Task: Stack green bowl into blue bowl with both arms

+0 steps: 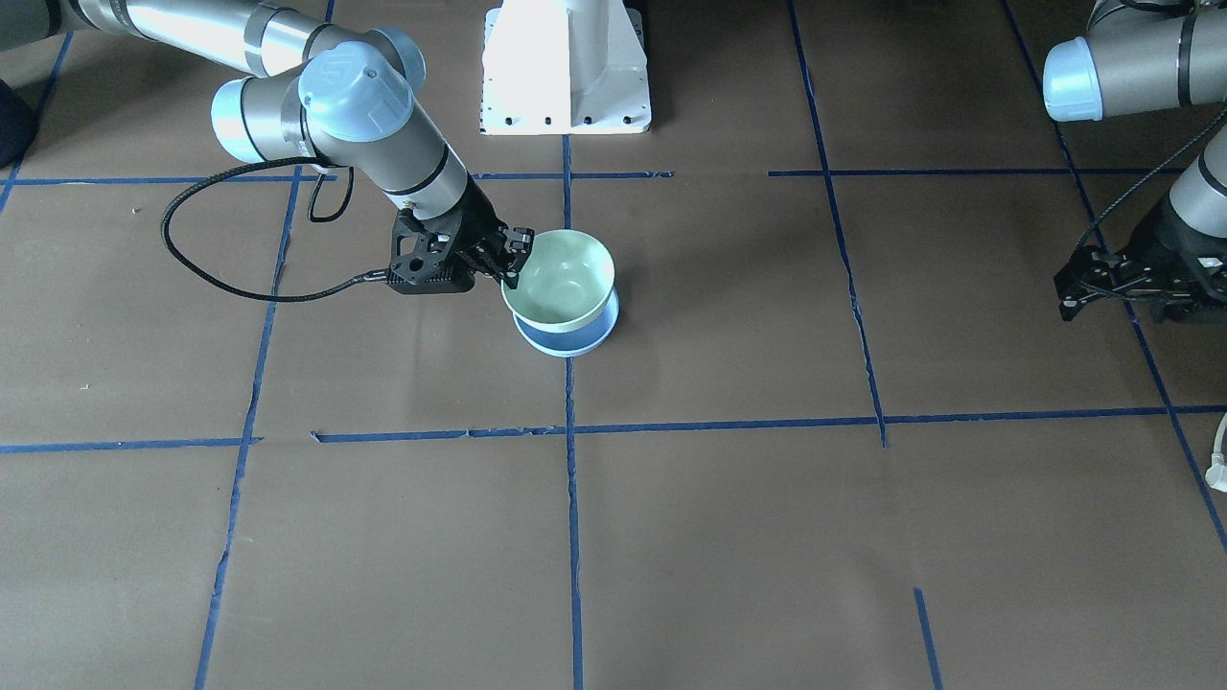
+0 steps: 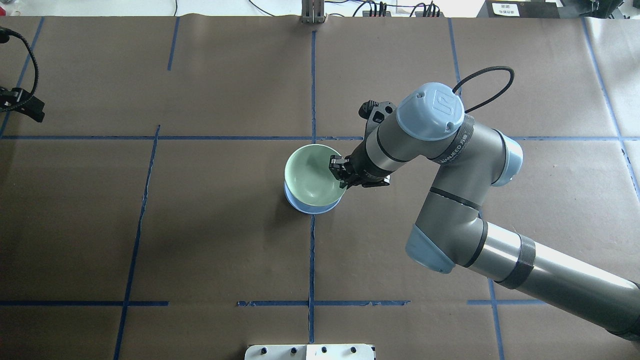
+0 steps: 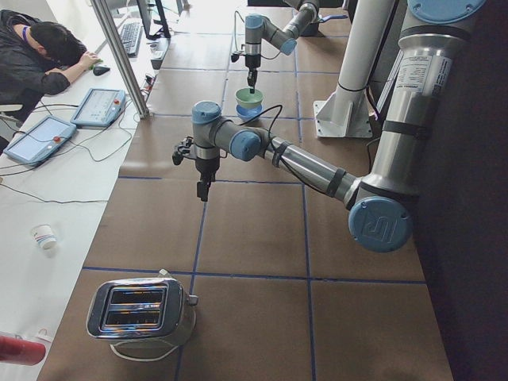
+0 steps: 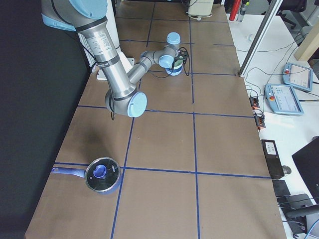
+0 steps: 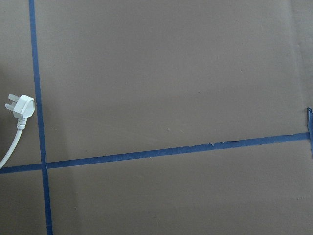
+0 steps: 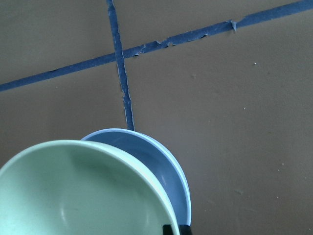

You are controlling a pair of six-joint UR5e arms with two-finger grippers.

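Note:
The green bowl is held tilted just over the blue bowl near the table's middle, on a blue tape line. My right gripper is shut on the green bowl's rim on the side toward the robot's right. The overhead view shows the same: right gripper on the green bowl, the blue bowl underneath. In the right wrist view the green bowl overlaps the blue bowl. My left gripper hangs far off at the table's left side, looks open and is empty.
The white pedestal base stands at the robot's side of the table. A white plug lies under the left wrist. A toaster is at the left end, a blue lidded pot at the right end.

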